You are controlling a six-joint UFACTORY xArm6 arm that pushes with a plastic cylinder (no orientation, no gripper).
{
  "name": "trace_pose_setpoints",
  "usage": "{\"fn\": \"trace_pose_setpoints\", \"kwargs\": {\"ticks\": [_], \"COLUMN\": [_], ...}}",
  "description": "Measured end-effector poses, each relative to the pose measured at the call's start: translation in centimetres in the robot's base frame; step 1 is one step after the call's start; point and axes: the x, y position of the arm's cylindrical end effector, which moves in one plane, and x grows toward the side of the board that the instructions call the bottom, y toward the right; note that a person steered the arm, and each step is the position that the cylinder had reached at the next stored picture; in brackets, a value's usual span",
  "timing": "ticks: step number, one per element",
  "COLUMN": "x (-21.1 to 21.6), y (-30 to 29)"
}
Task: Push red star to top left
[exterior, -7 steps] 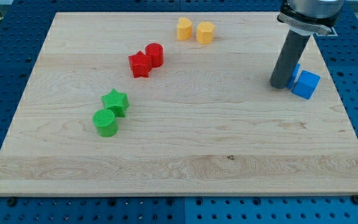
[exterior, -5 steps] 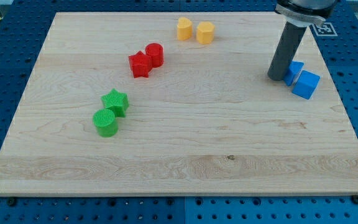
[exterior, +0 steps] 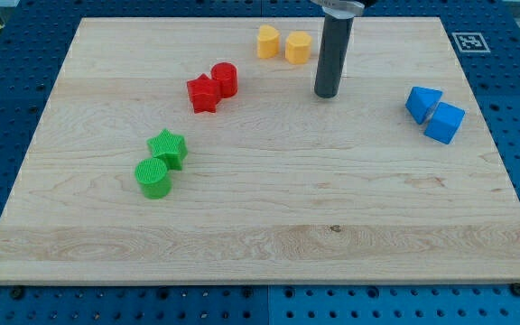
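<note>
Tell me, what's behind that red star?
A red cylinder sits right behind the red star, toward the view's top right, touching it. A bit of its left side is hidden by the star. My tip stands well off to the view's right.

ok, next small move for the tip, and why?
Probably slide my tip toward the view's bottom left, to below and right of the red star. The tip stands well to the star's right, near the yellow blocks; the red cylinder touches the star's upper right, so pushing straight left would likely hit that first.
</note>
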Motion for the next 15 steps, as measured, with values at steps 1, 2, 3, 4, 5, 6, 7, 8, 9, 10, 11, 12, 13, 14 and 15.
{"fn": "trace_pose_setpoints", "kwargs": {"ticks": [1, 2, 3, 4, 5, 6, 7, 8, 9, 10, 11, 12, 13, 14, 15], "x": [0.2, 0.6, 2.8, 3.0, 2.6, 1.6, 0.4, 0.4, -1.2, -3.5, -5.6, -7.3, -7.7, -5.3, -5.4], "y": [-4.0, -10.6, -14.6, -18.0, -21.5, -23.6, -23.4, -22.0, -21.5, -22.2, -24.2, -25.2, -25.1, -23.7, -21.4]}}
